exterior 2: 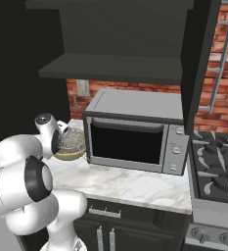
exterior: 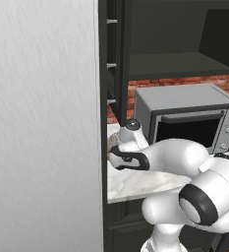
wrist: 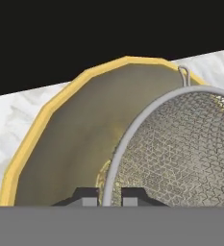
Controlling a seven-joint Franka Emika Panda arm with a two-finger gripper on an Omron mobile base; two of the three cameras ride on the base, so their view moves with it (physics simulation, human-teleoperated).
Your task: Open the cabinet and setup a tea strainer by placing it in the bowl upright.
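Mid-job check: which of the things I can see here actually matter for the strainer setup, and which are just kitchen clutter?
Part of the job:
- tea strainer, rim pinched in the shut gripper
- bowl, under the strainer
- cabinet, open, shelves dark

Just standing about:
- toaster oven, beside the bowl
- stove
- marble counter

1. You get flat, even rendered light with no glare and no blur anywhere.
2. The cabinet (exterior 2: 120, 29) interior reads very dark, its shelves barely distinct.
3. In the hand view, the bowl (wrist: 60, 144) wall is shaded inside and its rim looks faceted; the mesh stays crisp.
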